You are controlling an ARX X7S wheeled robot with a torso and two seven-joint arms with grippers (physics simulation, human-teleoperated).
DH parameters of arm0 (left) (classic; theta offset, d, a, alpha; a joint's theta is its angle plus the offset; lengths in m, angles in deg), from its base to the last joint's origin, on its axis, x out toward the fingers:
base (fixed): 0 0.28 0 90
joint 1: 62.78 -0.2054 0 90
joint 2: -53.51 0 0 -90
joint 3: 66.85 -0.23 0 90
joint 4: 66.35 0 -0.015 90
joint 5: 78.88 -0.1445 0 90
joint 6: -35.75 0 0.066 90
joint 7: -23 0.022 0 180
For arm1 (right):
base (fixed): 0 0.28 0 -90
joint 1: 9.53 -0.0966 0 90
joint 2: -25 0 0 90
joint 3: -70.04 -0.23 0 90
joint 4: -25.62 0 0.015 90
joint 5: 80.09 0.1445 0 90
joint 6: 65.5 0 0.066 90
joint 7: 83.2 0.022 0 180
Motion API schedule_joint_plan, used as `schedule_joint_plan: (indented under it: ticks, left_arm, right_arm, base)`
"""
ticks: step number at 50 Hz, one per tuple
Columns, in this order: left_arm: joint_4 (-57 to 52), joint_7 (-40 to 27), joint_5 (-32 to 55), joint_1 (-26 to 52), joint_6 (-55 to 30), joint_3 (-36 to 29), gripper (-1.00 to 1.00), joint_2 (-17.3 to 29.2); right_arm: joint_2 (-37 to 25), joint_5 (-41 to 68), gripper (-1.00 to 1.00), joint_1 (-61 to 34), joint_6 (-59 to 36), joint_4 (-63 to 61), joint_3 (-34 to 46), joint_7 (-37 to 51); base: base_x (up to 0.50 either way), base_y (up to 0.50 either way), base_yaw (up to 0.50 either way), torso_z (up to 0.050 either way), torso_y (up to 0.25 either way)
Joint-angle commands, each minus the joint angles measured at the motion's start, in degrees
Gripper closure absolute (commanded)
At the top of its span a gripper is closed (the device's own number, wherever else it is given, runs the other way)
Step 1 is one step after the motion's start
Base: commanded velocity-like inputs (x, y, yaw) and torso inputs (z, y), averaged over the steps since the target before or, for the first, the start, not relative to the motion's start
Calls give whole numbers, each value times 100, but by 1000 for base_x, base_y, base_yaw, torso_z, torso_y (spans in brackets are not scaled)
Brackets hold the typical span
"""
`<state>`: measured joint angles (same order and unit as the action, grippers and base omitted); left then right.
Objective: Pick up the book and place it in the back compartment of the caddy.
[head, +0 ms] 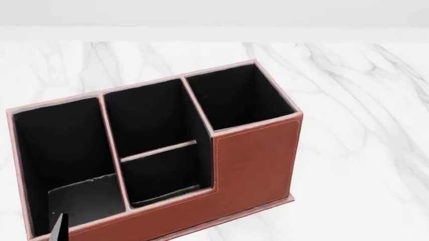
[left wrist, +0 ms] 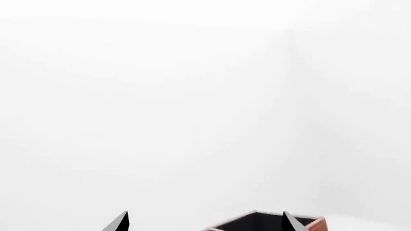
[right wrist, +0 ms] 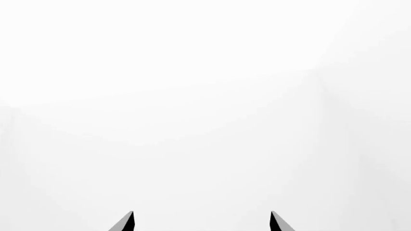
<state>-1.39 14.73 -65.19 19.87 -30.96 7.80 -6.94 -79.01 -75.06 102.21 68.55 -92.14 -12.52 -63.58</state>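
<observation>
The left gripper stood with its 2 dark fingertips spread apart and clamped on nothing, a corner of the caddy showing just beyond them. The right gripper was likewise parted and empty against plain white. In the head view, the reddish-brown caddy sat on a marble table, its 4 black-lined cells open. Only the bare dark floor showed low in the caddy's long end cell, and no book was in view. The small back compartment beside it held nothing distinguishable.
</observation>
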Motion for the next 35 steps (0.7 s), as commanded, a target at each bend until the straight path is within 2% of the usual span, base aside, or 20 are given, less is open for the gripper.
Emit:
schedule_joint_plan:
  ticks: [1, 21, 31, 35]
  left_arm:
    - [314, 343, 481, 844, -523, -129, -100, 172]
    - [1072, 939, 1003, 2261, -1415, -501, -100, 113]
    - [1562, 1821, 1064, 2786, -1691, -1050, -100, 155]
    - [1758, 1936, 1067, 2917, -1706, -1125, -100, 70]
  right_arm:
    - [-25, 2, -100, -16, 10, 23, 27, 26]
    - [-60, -25, -100, -41, 4, 43, 70, 65]
    - [-91, -17, -100, -45, -17, 35, 104, 80]
    - [-96, -48, -100, -57, -48, 31, 143, 71]
  base:
    - [0, 0, 0, 0, 0]
    - [0, 0, 0, 0, 0]
    - [0, 0, 0, 0, 0]
    - [0, 0, 0, 0, 0]
